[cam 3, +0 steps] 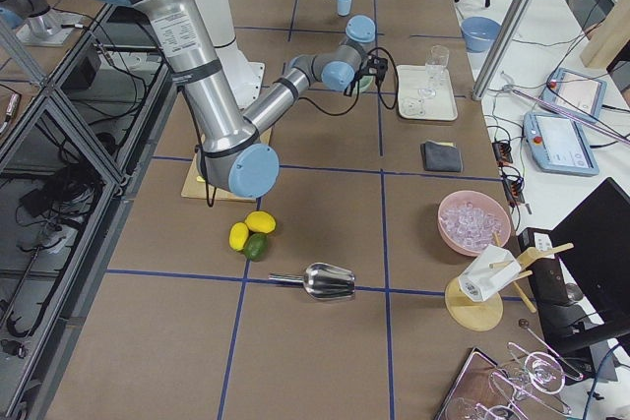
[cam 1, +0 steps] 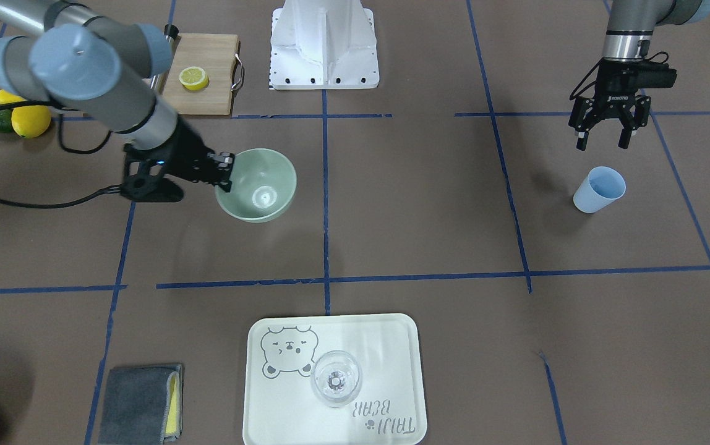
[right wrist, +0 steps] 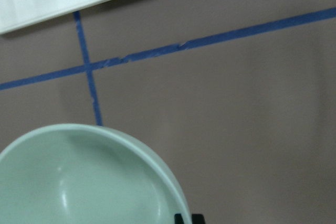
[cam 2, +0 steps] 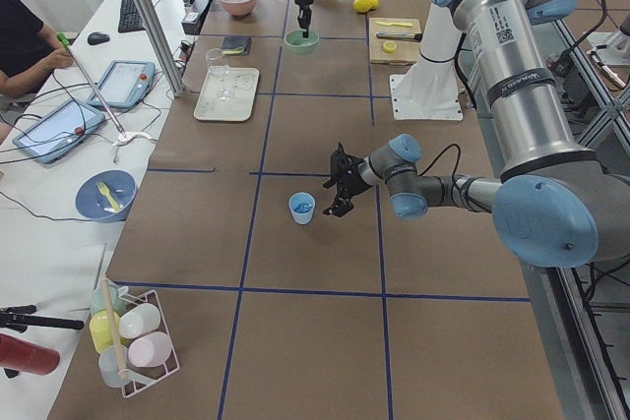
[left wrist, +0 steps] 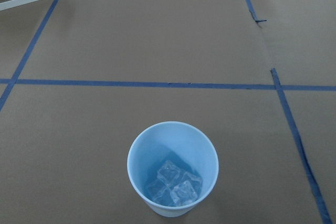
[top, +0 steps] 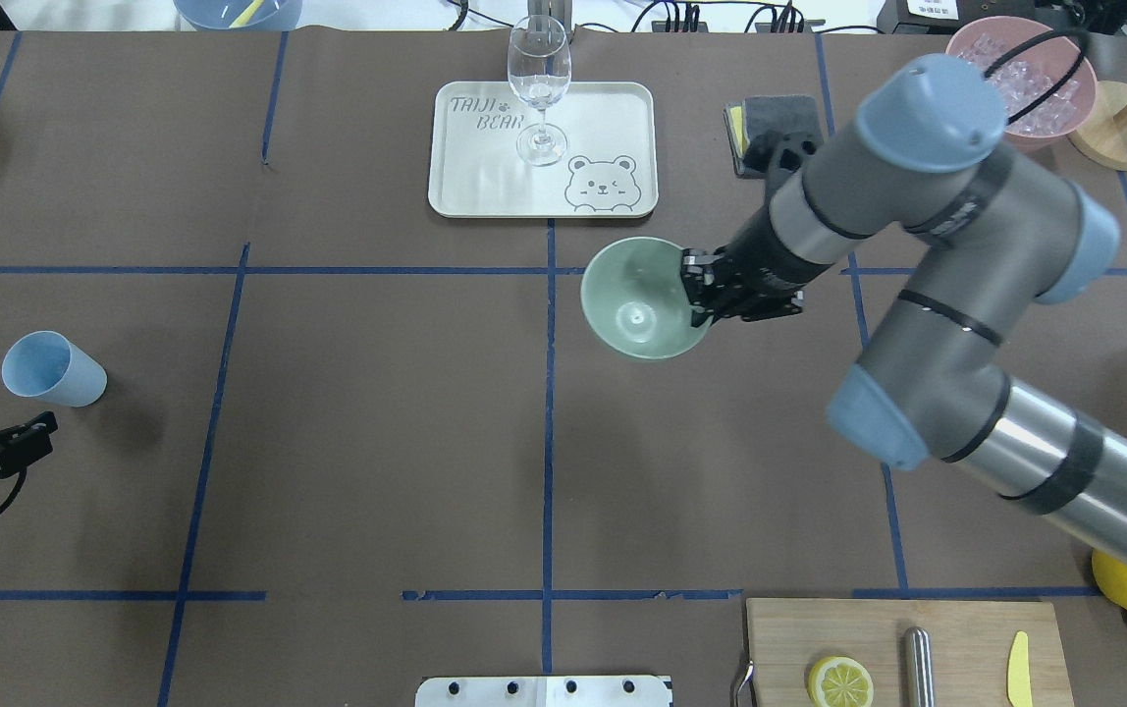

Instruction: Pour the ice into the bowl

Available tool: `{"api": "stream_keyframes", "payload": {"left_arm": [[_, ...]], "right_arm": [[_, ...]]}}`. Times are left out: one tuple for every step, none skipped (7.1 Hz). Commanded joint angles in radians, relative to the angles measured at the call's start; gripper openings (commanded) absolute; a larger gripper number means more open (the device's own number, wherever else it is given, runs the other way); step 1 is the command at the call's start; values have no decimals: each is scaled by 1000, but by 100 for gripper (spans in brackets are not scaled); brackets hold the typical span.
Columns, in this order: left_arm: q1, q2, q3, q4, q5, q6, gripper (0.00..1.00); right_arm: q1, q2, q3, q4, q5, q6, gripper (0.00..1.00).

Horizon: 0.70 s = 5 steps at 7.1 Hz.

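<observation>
**Ice waits in the cup, bowl is held by its edge**

The right gripper [cam 1: 224,171] pinches the edge of the green bowl [cam 1: 265,185] between its two fingers. The bowl is on the robot's right side of the table, near the tray [cam 1: 386,346] where a wine glass [cam 1: 336,378] stands.

A few ice cubes [left wrist: 173,184] lie at the bottom of the blue cup [left wrist: 157,145]. The cup stands upright on the robot's left side, well apart from the bowl. The left gripper [cam 1: 602,143] hangs near the cup with its fingers spread wide, holding nothing.
</observation>
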Motion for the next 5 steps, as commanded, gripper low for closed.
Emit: {"api": "stream_keyframes", "payload": {"left_arm": [[35, -51, 48, 0, 61, -31, 100], [35, -103, 99, 0, 94, -31, 100], [37, -116, 121, 0, 99, -31, 100], [37, -118, 124, 0, 127, -29, 100], [36, -118, 126, 0, 129, -28, 100]], "right_arm": [[-151, 232, -130, -85, -155, 86, 0], [-177, 373, -303, -82, -186, 92, 0], [-197, 461, -443, -73, -224, 85, 0], [-217, 487, -509, -11, -273, 84, 0], [-223, 524, -588, 30, -283, 84, 0]]}}
